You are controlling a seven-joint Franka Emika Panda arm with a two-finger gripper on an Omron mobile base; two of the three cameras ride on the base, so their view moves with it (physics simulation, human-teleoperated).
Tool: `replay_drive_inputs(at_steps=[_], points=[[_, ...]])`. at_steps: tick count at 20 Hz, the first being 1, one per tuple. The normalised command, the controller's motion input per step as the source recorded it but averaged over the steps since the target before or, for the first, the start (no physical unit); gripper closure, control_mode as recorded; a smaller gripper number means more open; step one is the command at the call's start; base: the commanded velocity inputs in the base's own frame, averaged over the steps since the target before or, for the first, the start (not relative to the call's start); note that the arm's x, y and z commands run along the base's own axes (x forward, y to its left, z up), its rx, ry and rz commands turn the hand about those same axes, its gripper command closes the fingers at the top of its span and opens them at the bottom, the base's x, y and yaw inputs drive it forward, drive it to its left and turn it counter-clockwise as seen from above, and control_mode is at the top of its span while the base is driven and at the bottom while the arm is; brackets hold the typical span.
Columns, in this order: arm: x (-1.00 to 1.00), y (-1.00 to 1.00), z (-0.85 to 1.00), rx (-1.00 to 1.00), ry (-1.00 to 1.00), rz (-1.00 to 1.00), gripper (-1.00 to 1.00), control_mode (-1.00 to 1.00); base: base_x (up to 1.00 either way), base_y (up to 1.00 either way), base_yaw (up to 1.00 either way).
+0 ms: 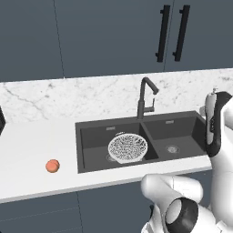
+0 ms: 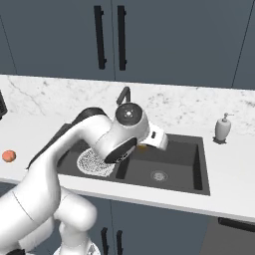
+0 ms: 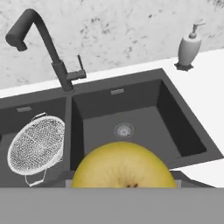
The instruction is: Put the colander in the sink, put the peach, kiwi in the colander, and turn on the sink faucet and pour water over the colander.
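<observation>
Hand view: yellow-olive kiwi (image 3: 124,165) close at fingers, above right sink (image 3: 175,113) basin.

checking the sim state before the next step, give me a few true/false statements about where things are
1. The colander sits in the sink's left basin. True.
2. The peach is inside the colander. False: it lies on the counter left of the sink.
3. Water runs from the faucet. False: no stream shows.
4. A soap dispenser stands right of the sink. True.
5. A yellowish fruit shows close at the gripper in the hand view. True.
</observation>
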Motion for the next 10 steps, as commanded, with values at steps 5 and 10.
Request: replay_drive_inputs(at_steps=[5, 10], points=[[-0.08, 1.00, 0.36, -0.23, 0.38, 0.14, 1.00, -1.00, 0.00, 0.00, 0.00], [0.00, 0.91, 0.11, -0.13, 0.38, 0.05, 1.00, -1.00, 0.00, 0.00, 0.00]])
